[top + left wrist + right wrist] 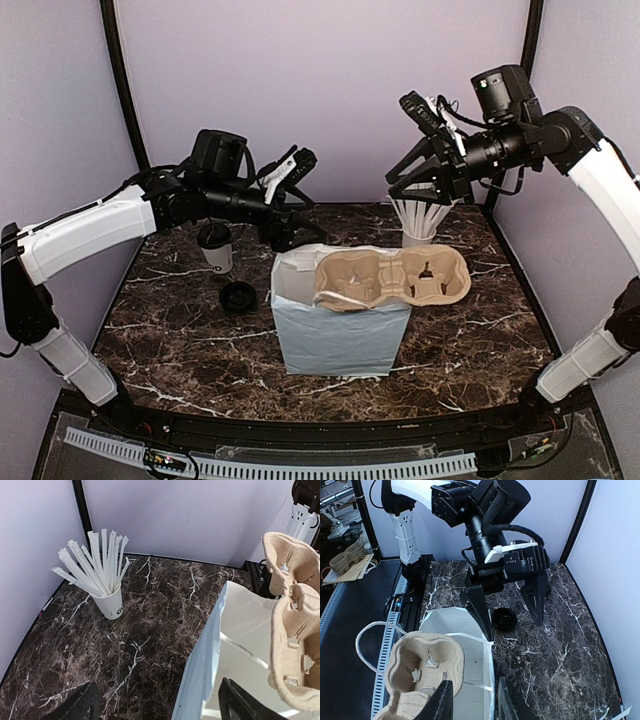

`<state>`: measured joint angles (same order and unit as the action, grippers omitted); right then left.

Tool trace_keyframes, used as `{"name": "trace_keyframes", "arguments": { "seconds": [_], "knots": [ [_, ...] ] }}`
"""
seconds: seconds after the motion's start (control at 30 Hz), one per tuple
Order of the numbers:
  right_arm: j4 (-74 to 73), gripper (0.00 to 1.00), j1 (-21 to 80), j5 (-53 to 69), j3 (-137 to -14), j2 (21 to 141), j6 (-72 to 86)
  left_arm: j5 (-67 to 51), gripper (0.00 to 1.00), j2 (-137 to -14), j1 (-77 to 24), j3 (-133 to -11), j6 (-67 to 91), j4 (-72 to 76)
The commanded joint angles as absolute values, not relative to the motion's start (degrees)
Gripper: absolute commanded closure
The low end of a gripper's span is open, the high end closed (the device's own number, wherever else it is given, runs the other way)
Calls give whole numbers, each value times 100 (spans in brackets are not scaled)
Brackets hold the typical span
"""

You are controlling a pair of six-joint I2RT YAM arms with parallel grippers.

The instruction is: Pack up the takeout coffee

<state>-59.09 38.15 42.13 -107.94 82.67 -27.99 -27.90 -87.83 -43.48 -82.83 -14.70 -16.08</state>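
The left pincer (159,682) hangs spread wide by the paper bag (340,335), the right pincer (474,682) half-spread and empty, while the coffee cup (215,250) stands on the surface (170,350) left of the bag, probably light, crushable and spill-prone, best gripped gently around its middle.

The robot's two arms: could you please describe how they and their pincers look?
Both the left arm and right arm have white shells and black joints, with black cables at the wrists. The left pincer has black tapered fingers under a white bracket; the right pincer is black too.
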Motion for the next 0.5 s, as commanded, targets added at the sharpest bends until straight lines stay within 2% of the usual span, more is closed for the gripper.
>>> {"name": "trace_keyframes", "arguments": {
  "seconds": [0.0, 0.13, 0.47],
  "knots": [
    [-5663, 69, 3885, 3884, -10610, 8128, -2820, -3170, 16, -8972, -4531, -8690, -1825, -1805],
    [-5642, 68, 3875, 3638, -10285, 7928, -2932, -3134, 19, -9046, -4570, -8784, -1837, -1814],
    [-6657, 55, 3884, 3910, -10141, 7920, -3746, -3197, 28, -9257, -4570, -8890, -1797, -1898]
  ]
}}
